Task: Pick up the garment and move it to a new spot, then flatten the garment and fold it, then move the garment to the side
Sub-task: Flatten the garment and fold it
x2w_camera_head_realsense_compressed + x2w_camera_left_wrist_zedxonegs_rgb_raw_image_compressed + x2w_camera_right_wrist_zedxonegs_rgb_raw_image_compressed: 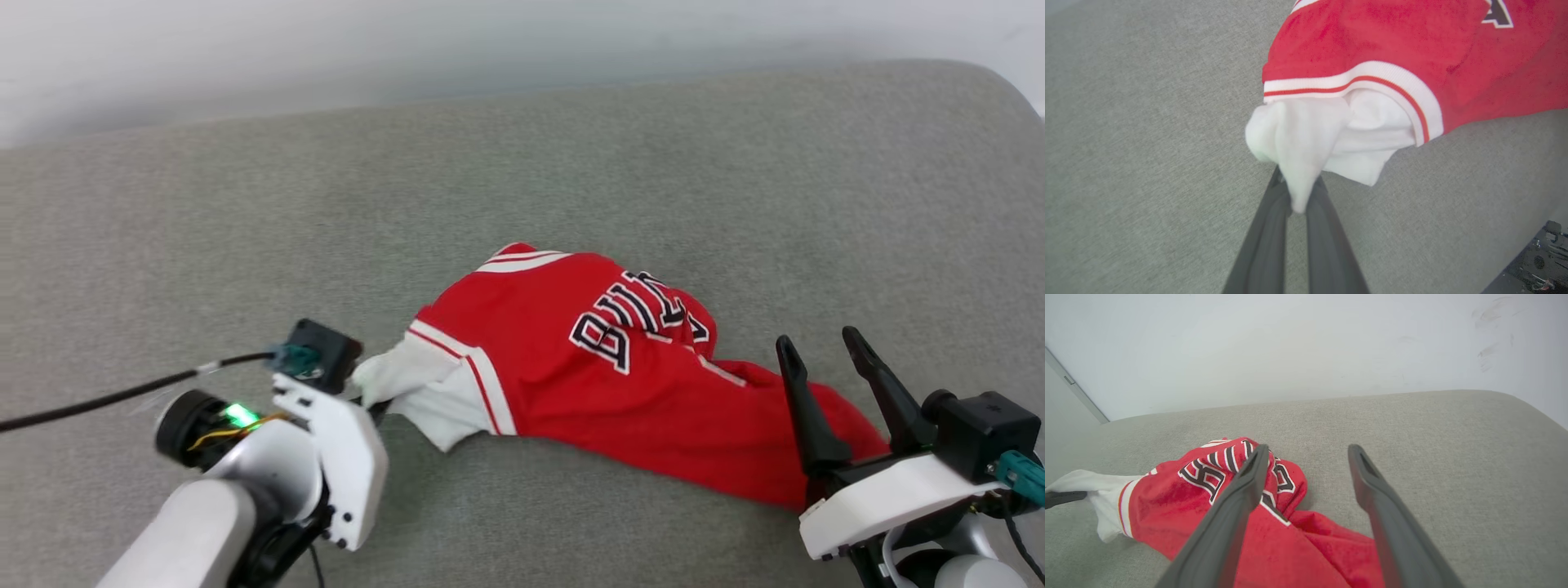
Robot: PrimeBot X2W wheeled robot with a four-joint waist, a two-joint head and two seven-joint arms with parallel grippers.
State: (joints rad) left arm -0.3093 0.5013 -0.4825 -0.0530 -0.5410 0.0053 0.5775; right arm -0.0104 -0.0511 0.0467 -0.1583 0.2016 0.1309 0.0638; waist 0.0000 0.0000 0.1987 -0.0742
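Head view: left fingers point(375, 407) mostly hidden behind their own white wrist housing, only the dark tips show, pinched onto the white sleeve point(408, 384) of the red Bulls jersey point(620, 367). The jersey lies crumpled on the grey upholstered cushion point(522, 163), stretching from the left fingertips across to the right fingers point(804, 408). Right fingers are spread wide with nothing between them, and the red hem end of the jersey sits just behind and under them. Can't tell from here whether they touch the cloth. Left wrist view: left fingers point(1267, 245) clamped shut on a bunched fold of white sleeve point(1306, 134), fabric squeezed between the tips. The red-and-white striped trim point(1347, 83) and red body point(1372, 41) are just beyond the tips, with bare cushion point(1126, 143) on both sides of the fingers. Right wrist view: right fingers point(1237, 506) wide open and empty. The jersey point(1167, 498) lies under and to the left of the left-hand finger, black white-edged lettering point(1204, 477) rumpled near that tip, and red cloth also runs between the finger bases. The right-hand finger is over bare cushion point(1453, 457). At the far left edge the other arm's dark fingers point(1063, 498) hold the sleeve point(1090, 482). A pale wall point(1290, 347) stands beyond the tips.
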